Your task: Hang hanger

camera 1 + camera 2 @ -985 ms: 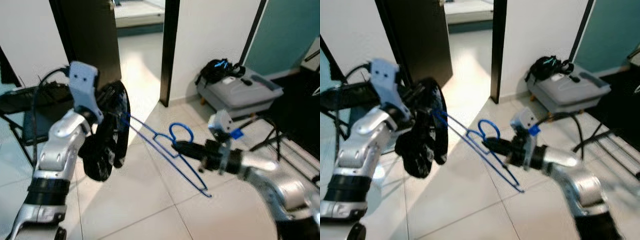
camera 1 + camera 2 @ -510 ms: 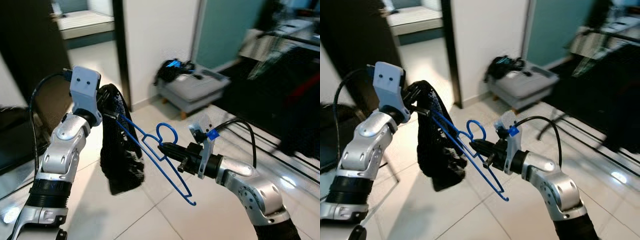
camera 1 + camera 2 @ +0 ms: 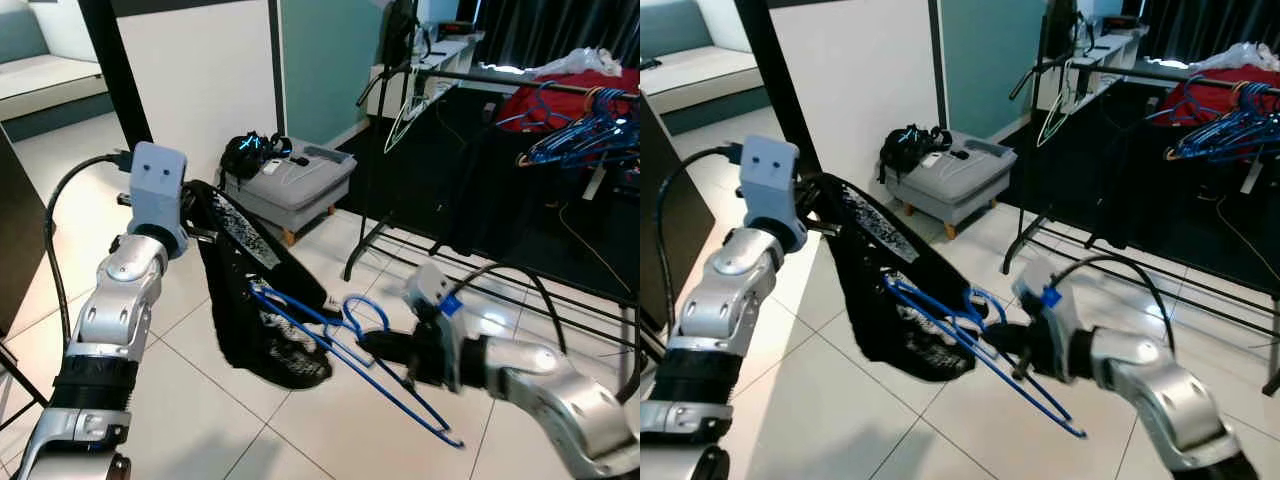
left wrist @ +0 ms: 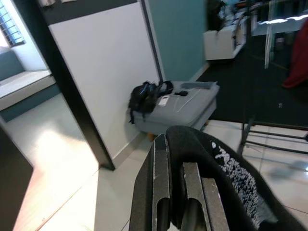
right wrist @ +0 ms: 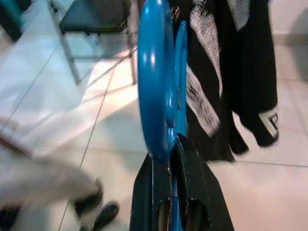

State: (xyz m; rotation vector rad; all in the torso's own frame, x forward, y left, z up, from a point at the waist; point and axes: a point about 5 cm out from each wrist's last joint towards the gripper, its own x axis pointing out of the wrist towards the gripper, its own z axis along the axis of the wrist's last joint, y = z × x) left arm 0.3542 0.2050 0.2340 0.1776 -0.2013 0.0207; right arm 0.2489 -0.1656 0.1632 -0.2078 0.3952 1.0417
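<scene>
Hanger [image 3: 340,345]: thin blue wire, one piece, hook curled at centre of the frame. Held off the floor, tilted, long edge running down toward the lower right. The left gripper carries a black garment [image 3: 255,315] with white patterned patches, draped at centre left and sagging below the wire.
</scene>
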